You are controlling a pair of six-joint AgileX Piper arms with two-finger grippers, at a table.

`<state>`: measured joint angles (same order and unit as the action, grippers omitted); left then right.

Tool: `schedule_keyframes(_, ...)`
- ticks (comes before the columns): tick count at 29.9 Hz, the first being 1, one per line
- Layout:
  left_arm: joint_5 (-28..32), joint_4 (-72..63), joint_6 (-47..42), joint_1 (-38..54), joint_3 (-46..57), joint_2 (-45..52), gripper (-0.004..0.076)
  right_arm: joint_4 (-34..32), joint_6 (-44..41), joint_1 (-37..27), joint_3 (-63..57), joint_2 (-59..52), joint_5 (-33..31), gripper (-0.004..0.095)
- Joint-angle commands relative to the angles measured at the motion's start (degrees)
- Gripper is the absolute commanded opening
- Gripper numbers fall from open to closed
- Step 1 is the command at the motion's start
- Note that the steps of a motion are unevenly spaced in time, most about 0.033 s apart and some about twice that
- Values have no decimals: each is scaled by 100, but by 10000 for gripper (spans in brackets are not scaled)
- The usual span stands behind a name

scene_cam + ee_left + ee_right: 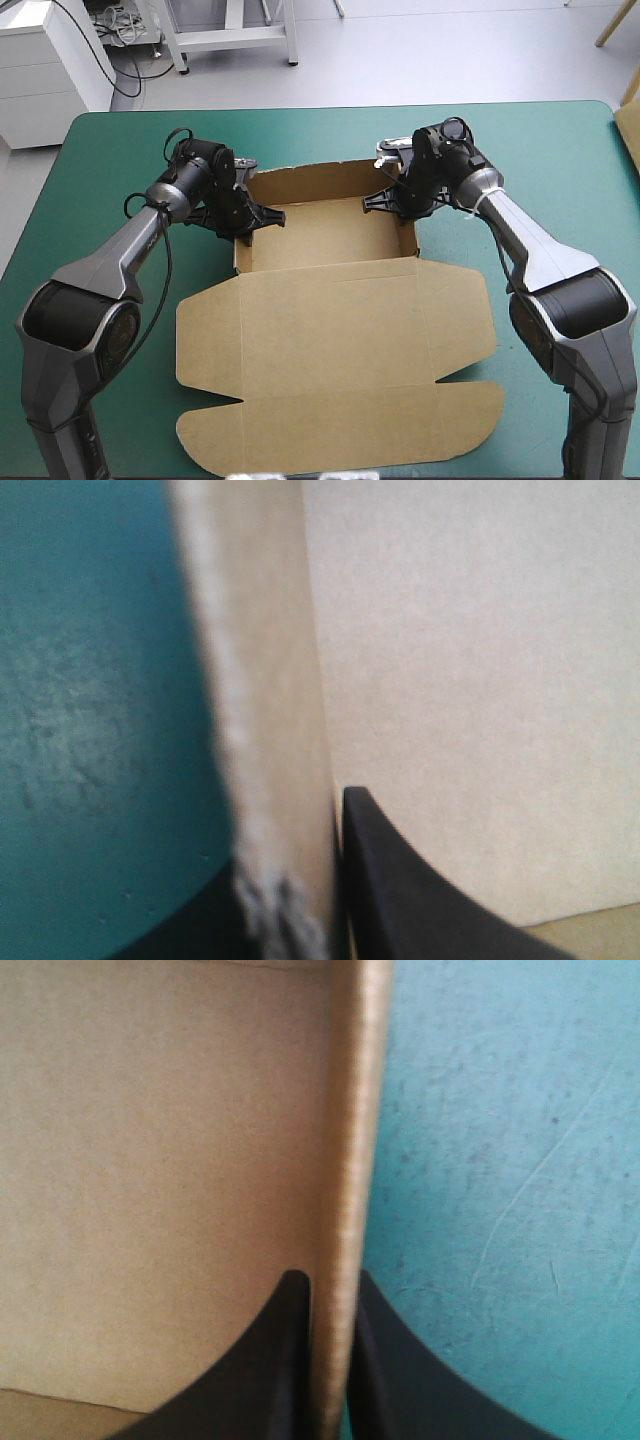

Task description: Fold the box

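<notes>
- Standing near the middle of the teal-green tabletop [560,180], the brown box [340,300] is half made. Its far part is an open tray with the walls raised, and the lid [340,390] lies flat on the near side, toward the robot.
- The left claw [258,218] is pinched on the left side wall [270,730]. One black finger is inside the tray and the other is outside, over the tabletop, with only the board between them.
- The right claw [385,203] holds the right side wall [345,1160] in the same way, nearly closed, with the thin edge of the board running up between its two fingers.
- Both walls look upright, and the back wall [310,180] stands between them at the far side.
- I judge that the step in hand is setting the two side walls: the claws squeeze them so that the tucked board keeps its shape.
- The next move, in my opinion, calls for a gentle release. Each claw should open only a little and go straight up, not sideways, otherwise a finger can drag its wall outward or undo the tuck.
- After that, the flat lid and its flaps are the part not yet worked, as far as I can judge from how they lie.
</notes>
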<state>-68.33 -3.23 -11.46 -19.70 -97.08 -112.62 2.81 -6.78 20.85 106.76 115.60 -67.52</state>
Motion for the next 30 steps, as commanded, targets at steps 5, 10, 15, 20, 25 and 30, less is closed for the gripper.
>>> schedule_keyframes(5, 183, -255, 346, -31, -115, 245, 448, -473, 66, -9, 212, -343, 50, 448)
schedule_keyframes(10, 184, -241, 346, -31, -144, 269, 545, -560, 44, -9, 438, -355, 50, 456)
schedule_keyframes(15, -89, -226, 362, -31, -763, 325, 545, -560, 44, -9, 816, -482, 50, 456)
schedule_keyframes(20, -475, -214, 404, -31, -1853, 358, 545, -560, 44, -9, 986, -731, 50, 456)
schedule_keyframes(25, -475, -251, 430, -31, -2456, 566, 490, -580, 44, -9, 986, -964, 50, 457)
schedule_keyframes(30, -475, 16, 896, -31, -2482, 1081, 267, -569, 44, -9, 932, -1031, 50, 456)
